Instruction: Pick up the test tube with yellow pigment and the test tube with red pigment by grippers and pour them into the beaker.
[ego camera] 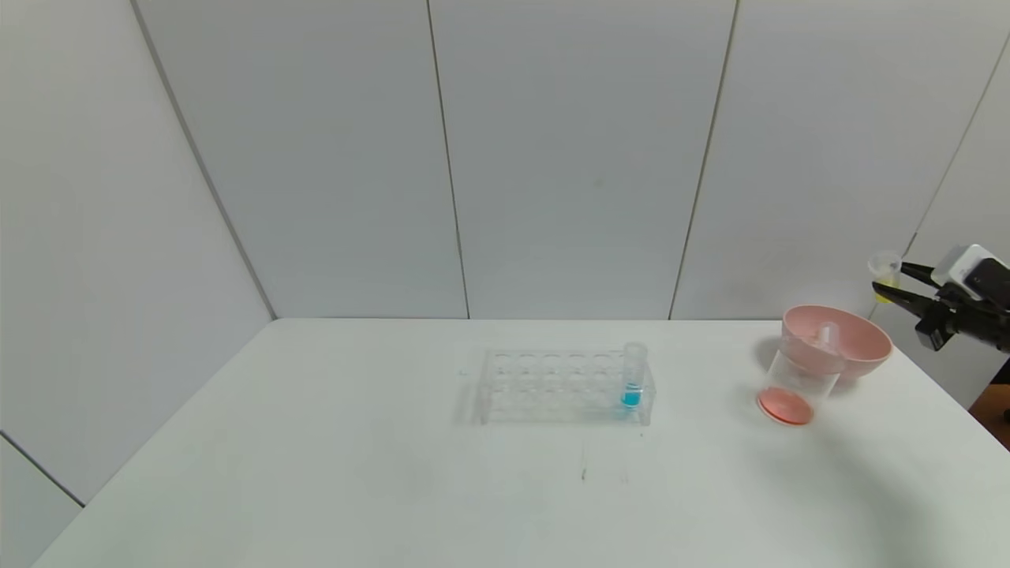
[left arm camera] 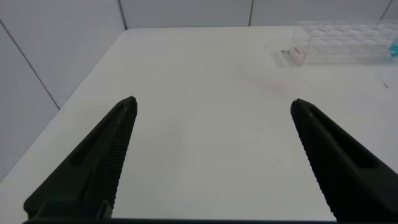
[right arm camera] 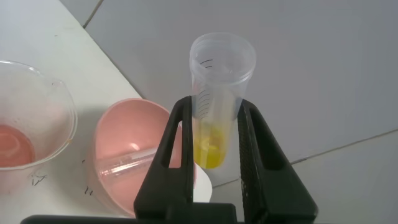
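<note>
The test tube with yellow pigment (ego camera: 885,272) (right arm camera: 214,118) hangs upright in the air at the far right, beyond the table's edge, and my right gripper (ego camera: 888,276) (right arm camera: 214,102) is shut on it. Below and to its left stands the beaker (ego camera: 797,386) (right arm camera: 31,143) with orange-red liquid in its bottom. No tube holding red pigment is in view. My left gripper (left arm camera: 212,102) is open over bare table and holds nothing; it does not show in the head view.
A pink bowl (ego camera: 836,339) (right arm camera: 124,143) stands just behind the beaker, with an empty clear tube (ego camera: 826,335) (right arm camera: 127,160) lying in it. A clear rack (ego camera: 564,386) (left arm camera: 345,40) at mid-table holds a tube of blue liquid (ego camera: 633,379).
</note>
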You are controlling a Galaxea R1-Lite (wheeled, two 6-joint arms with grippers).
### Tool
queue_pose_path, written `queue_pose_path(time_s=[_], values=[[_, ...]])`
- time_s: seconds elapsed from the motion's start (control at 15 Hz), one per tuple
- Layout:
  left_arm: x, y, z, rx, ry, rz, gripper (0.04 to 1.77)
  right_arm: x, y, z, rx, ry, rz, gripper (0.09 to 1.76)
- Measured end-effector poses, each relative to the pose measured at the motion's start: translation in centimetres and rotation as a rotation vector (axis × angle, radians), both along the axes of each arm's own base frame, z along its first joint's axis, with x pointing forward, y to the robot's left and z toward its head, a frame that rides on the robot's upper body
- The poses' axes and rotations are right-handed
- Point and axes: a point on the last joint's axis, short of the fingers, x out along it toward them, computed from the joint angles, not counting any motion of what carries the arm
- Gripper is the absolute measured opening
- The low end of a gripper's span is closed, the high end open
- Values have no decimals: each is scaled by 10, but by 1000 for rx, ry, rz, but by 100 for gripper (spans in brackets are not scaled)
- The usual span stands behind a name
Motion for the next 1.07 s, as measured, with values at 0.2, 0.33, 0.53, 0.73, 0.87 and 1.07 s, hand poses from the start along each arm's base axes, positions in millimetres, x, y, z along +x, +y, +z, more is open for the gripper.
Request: queue_pose_path(time_s=[0.2, 0.33, 0.53, 0.73, 0.87, 1.07], values=[[0, 0, 0, 0, 0, 0, 176, -1, -2, -2, -72, -14, 16, 49], [0, 0, 0, 0, 0, 0, 176, -2, -2, -2, -99, -31, 66, 49], [0, 0, 0, 0, 0, 0, 176, -3, -3, -1, -141, -47, 85, 49], [0, 0, 0, 0, 0, 0, 176, -3, 1, -1, -136, -43, 122, 49], [0, 0, 0, 0, 0, 0, 176, -5, 3, -3, -132, -18, 151, 49], [0, 0, 0, 0, 0, 0, 176, -7, 4, 0, -130, -6, 151, 49]])
